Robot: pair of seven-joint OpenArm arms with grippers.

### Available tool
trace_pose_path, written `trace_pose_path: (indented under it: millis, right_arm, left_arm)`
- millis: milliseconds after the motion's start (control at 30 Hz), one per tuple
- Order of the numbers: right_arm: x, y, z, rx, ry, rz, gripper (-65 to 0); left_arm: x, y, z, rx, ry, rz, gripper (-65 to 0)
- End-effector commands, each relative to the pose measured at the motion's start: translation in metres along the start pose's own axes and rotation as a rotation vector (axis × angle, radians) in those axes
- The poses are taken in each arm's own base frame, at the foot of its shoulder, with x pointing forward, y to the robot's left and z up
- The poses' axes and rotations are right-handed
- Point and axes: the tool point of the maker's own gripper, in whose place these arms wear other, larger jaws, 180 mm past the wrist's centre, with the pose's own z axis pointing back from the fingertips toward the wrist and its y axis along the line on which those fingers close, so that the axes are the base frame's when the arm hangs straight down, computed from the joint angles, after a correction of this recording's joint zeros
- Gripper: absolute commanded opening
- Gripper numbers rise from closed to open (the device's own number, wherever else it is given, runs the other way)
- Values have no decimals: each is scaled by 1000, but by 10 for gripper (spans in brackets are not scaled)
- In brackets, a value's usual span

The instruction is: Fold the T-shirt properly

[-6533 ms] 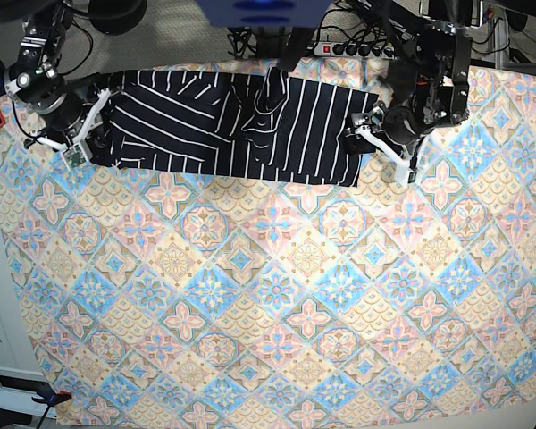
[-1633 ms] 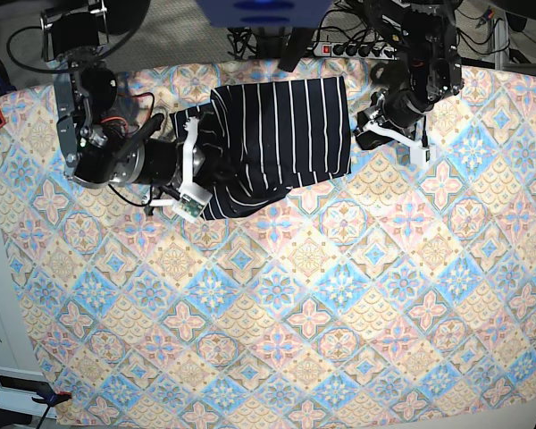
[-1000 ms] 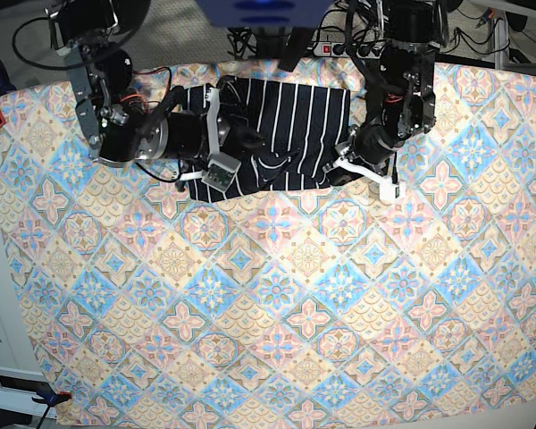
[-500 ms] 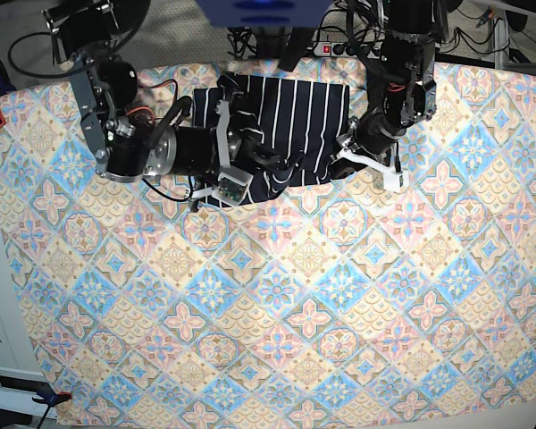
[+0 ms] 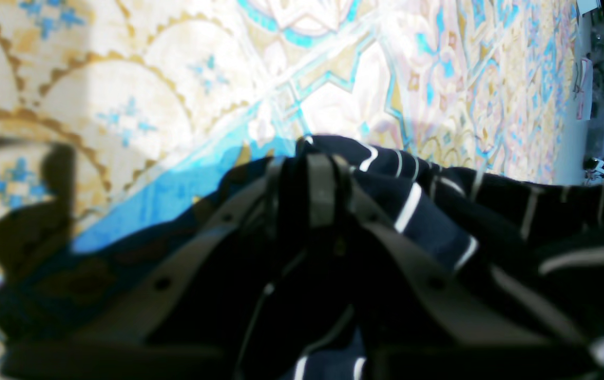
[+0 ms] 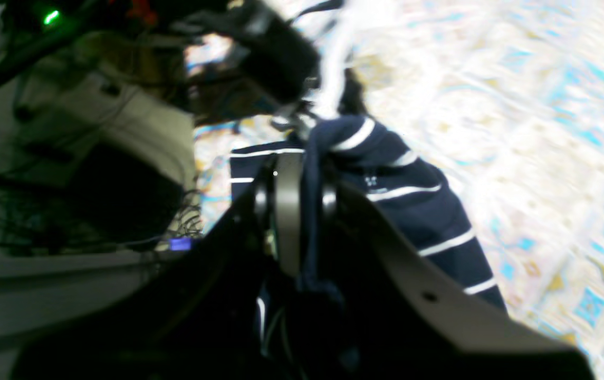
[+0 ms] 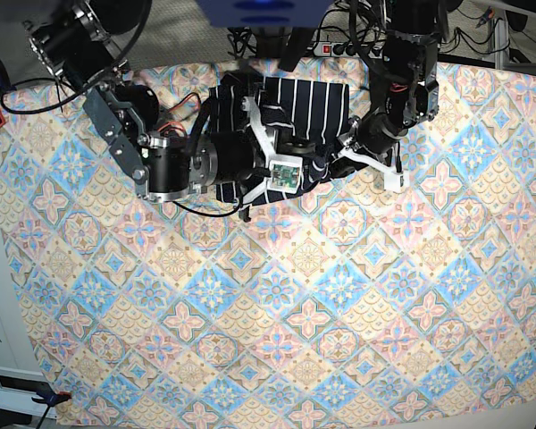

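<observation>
Navy pinstriped cloth, the T-shirt (image 7: 305, 100), lies bunched at the far edge of the patterned tablecloth (image 7: 339, 295). Your right gripper (image 6: 302, 174) is clamped on a fold of it. Your left gripper (image 5: 317, 158) stands narrow, pinching the shirt's edge low over the tablecloth.

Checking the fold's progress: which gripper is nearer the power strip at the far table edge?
Left. The left gripper pinches the T-shirt hem below the power strip; the right gripper, also clamped on cloth, sits a little farther to its side in the base view.
</observation>
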Motion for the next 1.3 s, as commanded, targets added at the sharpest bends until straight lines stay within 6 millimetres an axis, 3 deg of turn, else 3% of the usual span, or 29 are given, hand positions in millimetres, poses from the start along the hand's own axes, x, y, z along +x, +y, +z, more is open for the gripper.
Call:
trace_pose_path:
  millis: [0, 133, 333, 533, 667, 1267]
  right_arm:
    - [10, -4, 3, -15, -27, 30, -646]
    - [-9, -8, -5, -60, 76, 80, -582]
    - [-33, -22, -5, -148, 192, 120, -450]
    - [-56, -21, -4, -181, 262, 110, -450]
    - [-83, -27, 11, -246, 315, 49, -450]
    - [-116, -22, 27, -285, 352, -73, -447]
  left_arm:
    - [-13, 31, 6, 124, 55, -5, -577]
    - [5, 50, 17, 164, -3, 44, -574]
    - [9, 50, 17, 165, -13, 47, -572]
    - [5, 46, 15, 157, -8, 56, -571]
    - [2, 47, 15, 160, -4, 58, -571]
    - [1, 47, 15, 162, 0, 53, -571]
